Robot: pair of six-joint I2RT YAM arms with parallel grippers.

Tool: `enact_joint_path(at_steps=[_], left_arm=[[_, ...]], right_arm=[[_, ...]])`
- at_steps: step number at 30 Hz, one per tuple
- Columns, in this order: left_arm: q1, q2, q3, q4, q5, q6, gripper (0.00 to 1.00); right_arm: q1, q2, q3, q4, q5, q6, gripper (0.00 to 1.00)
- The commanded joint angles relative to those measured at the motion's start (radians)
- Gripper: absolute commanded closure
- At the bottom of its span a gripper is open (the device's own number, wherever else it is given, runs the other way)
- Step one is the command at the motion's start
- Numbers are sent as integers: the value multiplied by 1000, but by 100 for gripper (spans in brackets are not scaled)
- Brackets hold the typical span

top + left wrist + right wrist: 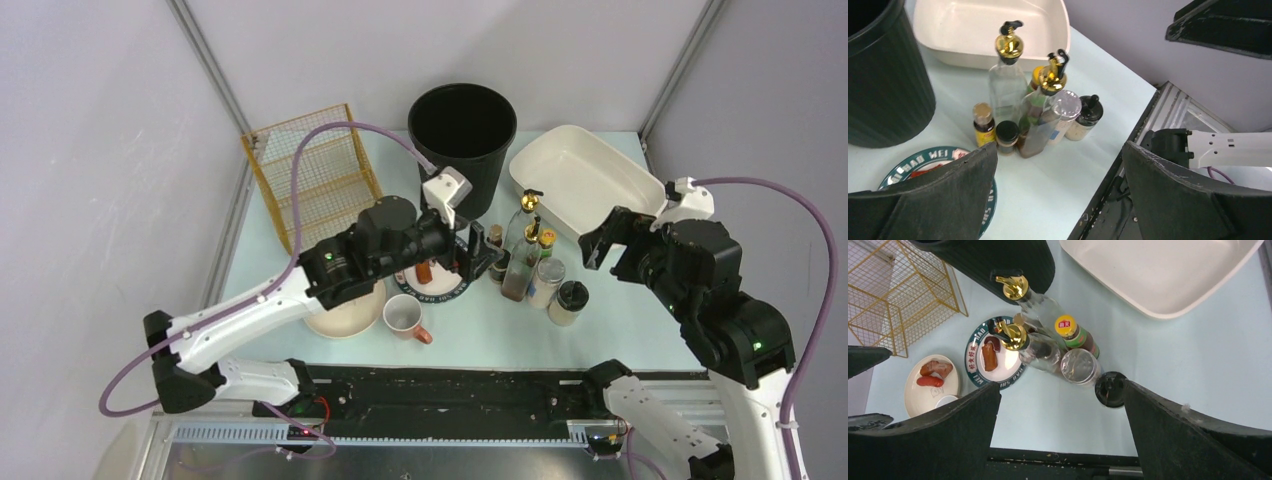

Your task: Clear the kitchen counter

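Gold wire basket (315, 175): far left corner of the pale mint-green kitchen counter (480, 335).
Round cream plate (930, 385): front left, carrying sausage pieces; a white mug with a reddish handle (403, 317) sits just beside it.
Left gripper (1058, 200): fingers spread wide, nothing between them, hovering above the green-rimmed round plate (913, 165) and facing the bottles.
Black ribbed bin (462, 130): far centre, behind that plate.
Bottle cluster: mid-counter, packed touching or nearly so. It holds a tall clear glass bottle with a gold pourer (1008, 75), a second gold-pourer bottle (1040, 115), a yellow-capped bottle (1068, 327), a clear-lidded jar (1066, 106), a black-topped shaker (1089, 114) and a small brown-capped bottle (982, 125).
White rectangular basin (585, 180): far right.
Right gripper (1060, 440): jaws wide apart, empty, poised high over the cluster's right side.
Step in hand: probably the left arm's approach to one bottle. Taking an outer item first, such as the small brown-capped bottle, looks safest. Close on the body below the neck, then lift straight up so the neighbours stay standing.
Progress: early, judging by how much sits on the counter.
Writing: the green plate rim shows letters reading roughly "HAO WEI", with Chinese characters elsewhere on the rim. The yellow cap bears a red mark too small to read.
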Motion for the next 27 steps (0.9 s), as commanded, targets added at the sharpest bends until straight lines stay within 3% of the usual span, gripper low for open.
enact_joint_path(at_steps=[1, 14, 27], left_arm=[[-57, 33, -18, 169, -75, 42, 2], [-117, 164, -96, 421, -111, 19, 3], [-170, 314, -124, 557, -297, 21, 17]], right_arm=[[-7, -33, -19, -13, 23, 55, 3], [-9, -74, -19, -47, 16, 66, 3], [-9, -84, -19, -63, -9, 71, 4]])
